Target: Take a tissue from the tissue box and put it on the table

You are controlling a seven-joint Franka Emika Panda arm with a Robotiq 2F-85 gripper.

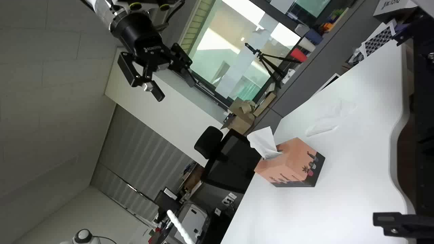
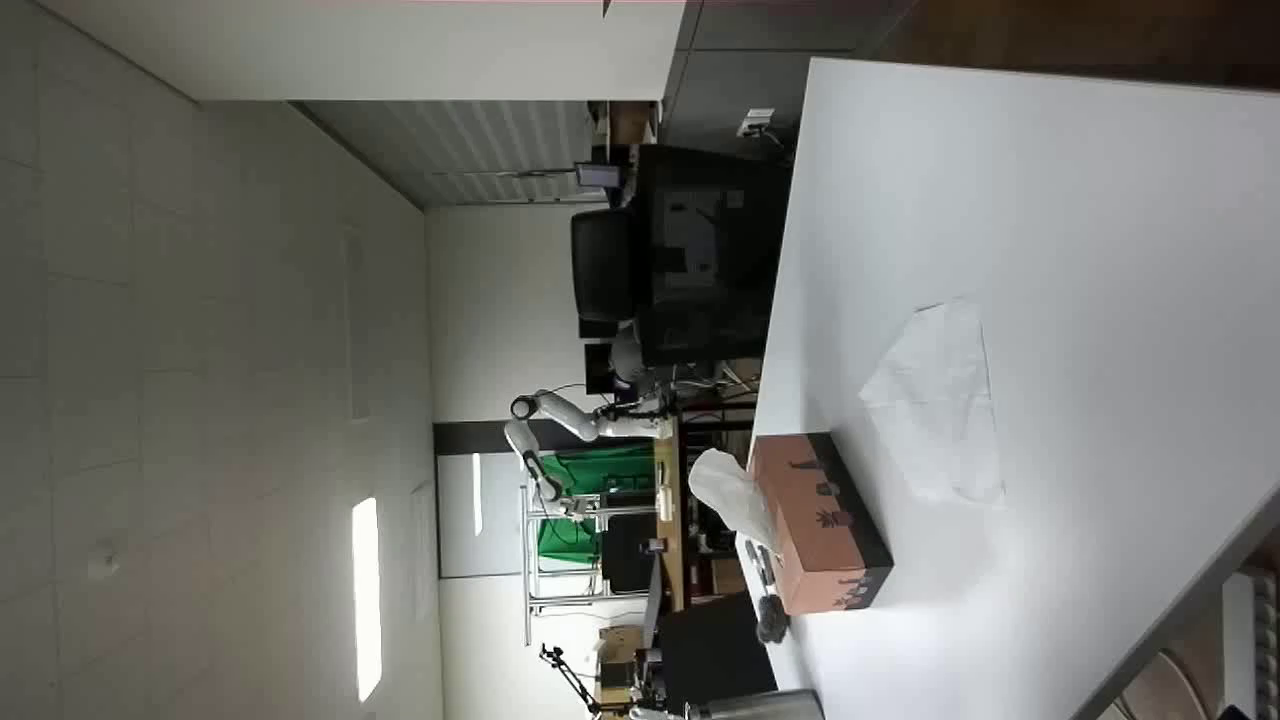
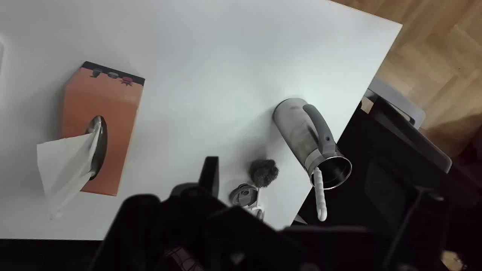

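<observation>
In both exterior views the thin white paper tissue (image 2: 940, 400) lies right of the orange-pink cardboard tissue box (image 2: 825, 530), spread loosely on the flat white tabletop (image 2: 1100, 250), so the job looks done. Another white paper sheet (image 2: 735, 490) sticks up from the box, likely for easy grabbing. The black two-fingered tool (image 1: 174, 87) hangs high, gripping nothing, fingers wide apart, probably out of the way.

Open lane over the table (image 3: 211, 56), upper centre of the wrist view
Tissue box (image 3: 115, 126) obstructs left, metal jug (image 3: 295, 126) right.
</observation>
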